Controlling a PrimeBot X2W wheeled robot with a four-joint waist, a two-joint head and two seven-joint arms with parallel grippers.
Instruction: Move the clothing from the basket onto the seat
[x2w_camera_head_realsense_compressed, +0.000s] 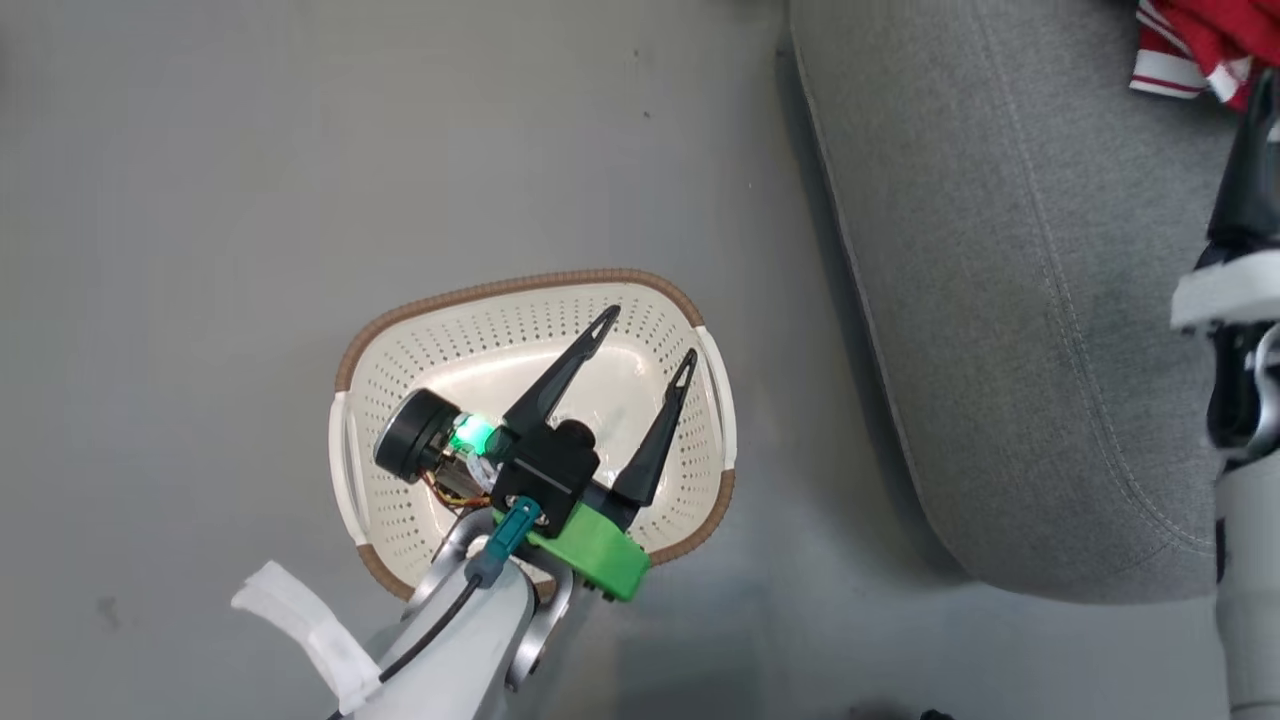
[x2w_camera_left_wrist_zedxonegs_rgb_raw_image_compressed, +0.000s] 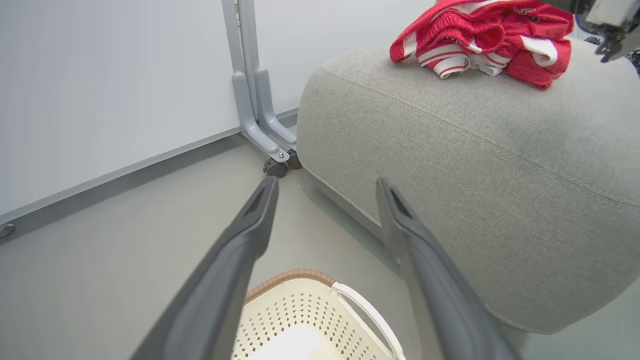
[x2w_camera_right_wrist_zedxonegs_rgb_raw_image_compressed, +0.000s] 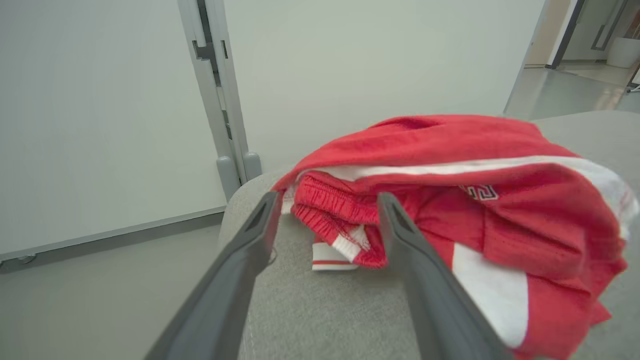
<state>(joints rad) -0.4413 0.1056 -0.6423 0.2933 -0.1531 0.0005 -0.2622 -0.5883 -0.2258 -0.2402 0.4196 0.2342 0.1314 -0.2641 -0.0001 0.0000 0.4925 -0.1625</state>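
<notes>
Left tool (x2w_camera_head_realsense_compressed: 650, 335) open, two dark fingers spread wide, nothing between them. It hangs over the basket (x2w_camera_head_realsense_compressed: 520, 285), fingers pointing across the inside toward the far rim. In the left wrist view the left tool (x2w_camera_left_wrist_zedxonegs_rgb_raw_image_compressed: 327, 182) has the basket (x2w_camera_left_wrist_zedxonegs_rgb_raw_image_compressed: 300, 275) rim and one white handle below it. The basket's bare white bottom shows.

Basket sits on the grey floor (x2w_camera_head_realsense_compressed: 300, 150), near the seat (x2w_camera_head_realsense_compressed: 1000, 300) but not touching it.

Clothing (x2w_camera_head_realsense_compressed: 1195, 45) is on the seat, a red bundle with white parts and striped trim, at the far right of the head view. From the left wrist view the clothing (x2w_camera_left_wrist_zedxonegs_rgb_raw_image_compressed: 480, 40) lies crumpled on top of the seat (x2w_camera_left_wrist_zedxonegs_rgb_raw_image_compressed: 475, 165), well apart from the basket.

Right tool (x2w_camera_right_wrist_zedxonegs_rgb_raw_image_compressed: 328, 197) open, fingers apart over the seat (x2w_camera_right_wrist_zedxonegs_rgb_raw_image_compressed: 325, 310), holding nothing. The clothing (x2w_camera_right_wrist_zedxonegs_rgb_raw_image_compressed: 450, 200) lies just past the tips. Can't tell if one finger touches the cloth.

A grey post (x2w_camera_left_wrist_zedxonegs_rgb_raw_image_compressed: 250, 75) stands against the wall beyond the seat.
</notes>
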